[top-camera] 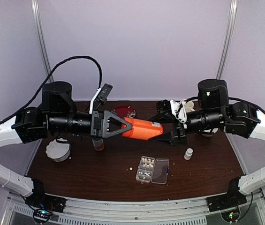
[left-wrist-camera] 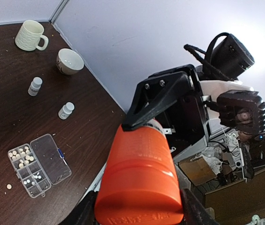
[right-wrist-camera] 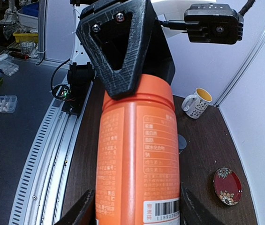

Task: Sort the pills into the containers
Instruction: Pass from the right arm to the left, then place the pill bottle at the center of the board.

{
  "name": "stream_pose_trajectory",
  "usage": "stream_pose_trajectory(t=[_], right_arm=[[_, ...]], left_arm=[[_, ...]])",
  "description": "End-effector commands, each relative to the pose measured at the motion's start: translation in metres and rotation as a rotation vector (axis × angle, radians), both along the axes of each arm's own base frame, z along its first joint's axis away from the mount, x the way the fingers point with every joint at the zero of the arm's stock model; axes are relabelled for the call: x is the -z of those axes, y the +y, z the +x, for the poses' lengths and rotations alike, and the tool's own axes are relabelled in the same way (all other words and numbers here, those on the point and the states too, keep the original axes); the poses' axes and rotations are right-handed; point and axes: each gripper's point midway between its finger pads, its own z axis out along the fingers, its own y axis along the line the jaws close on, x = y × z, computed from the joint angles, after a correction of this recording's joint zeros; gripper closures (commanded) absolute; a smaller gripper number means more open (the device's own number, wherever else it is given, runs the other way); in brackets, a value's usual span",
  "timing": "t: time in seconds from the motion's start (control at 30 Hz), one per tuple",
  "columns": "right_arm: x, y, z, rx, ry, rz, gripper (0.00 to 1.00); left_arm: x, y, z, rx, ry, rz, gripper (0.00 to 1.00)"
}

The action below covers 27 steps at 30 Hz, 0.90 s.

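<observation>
Pills [left-wrist-camera: 20, 155] fill several compartments of the clear organiser box [left-wrist-camera: 52, 159], which lies open on the dark wood-grain table [top-camera: 99, 173], near of centre, its hinged lid folded flat to the right. One stray pill [top-camera: 131, 168] sits on the table just left of the box. Above and beyond it, both arms hold an orange bottle [top-camera: 144, 129] level in mid-air. The left gripper [top-camera: 122, 126] is clamped on one end and the right gripper [top-camera: 168, 125] on the other. Which end carries the cap cannot be told. Sorting looks partly done. The bottle appears to be about to be opened, and whatever it holds, plus the stray, is judged left to place. Two small white bottles [left-wrist-camera: 35, 86] stand capped, apart from the box. The orange bottle is a glossy plastic cylinder with a printed label and barcode. The pills are matt, cream, round pellets. The box is thin, transparent and rectangular, ribbed by dividers.
</observation>
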Motion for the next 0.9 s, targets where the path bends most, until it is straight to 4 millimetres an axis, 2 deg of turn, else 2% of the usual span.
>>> stream_pose_trajectory(t=[0.0,0.03,0.1,0.13,0.2,0.33,0.53,0.63,0.87], right_arm=[[-0.005,0.009,-0.008,-0.026,0.137,0.02,0.8],[-0.004,0.009,-0.007,-0.02,0.134,0.017,0.68],[0.0,0.006,-0.001,0.021,0.128,0.016,0.35],[0.0,0.003,0.005,0.06,0.121,0.02,0.25],[0.006,-0.004,0.014,0.131,0.114,0.023,0.13],[0.024,-0.018,0.027,0.246,0.144,0.023,0.11],[0.051,-0.033,0.035,0.368,0.255,0.01,0.12],[0.067,-0.04,0.035,0.399,0.288,-0.018,0.15],[0.099,-0.051,0.037,0.463,0.352,-0.047,0.17]], left_arm=[[-0.004,-0.009,-0.004,0.064,-0.155,0.018,0.84],[-0.002,-0.008,-0.001,0.053,-0.15,0.029,0.85],[0.001,-0.003,0.008,0.014,-0.14,0.069,0.86],[0.01,0.003,0.015,-0.021,-0.129,0.128,0.87],[0.023,0.02,0.035,-0.12,-0.144,0.246,0.88],[0.052,0.058,0.08,-0.297,-0.176,0.489,0.89],[0.105,0.086,0.135,-0.353,-0.162,0.781,0.88],[0.139,0.081,0.155,-0.278,-0.124,0.91,0.88],[0.176,0.062,0.201,-0.203,-0.116,1.115,0.9]])
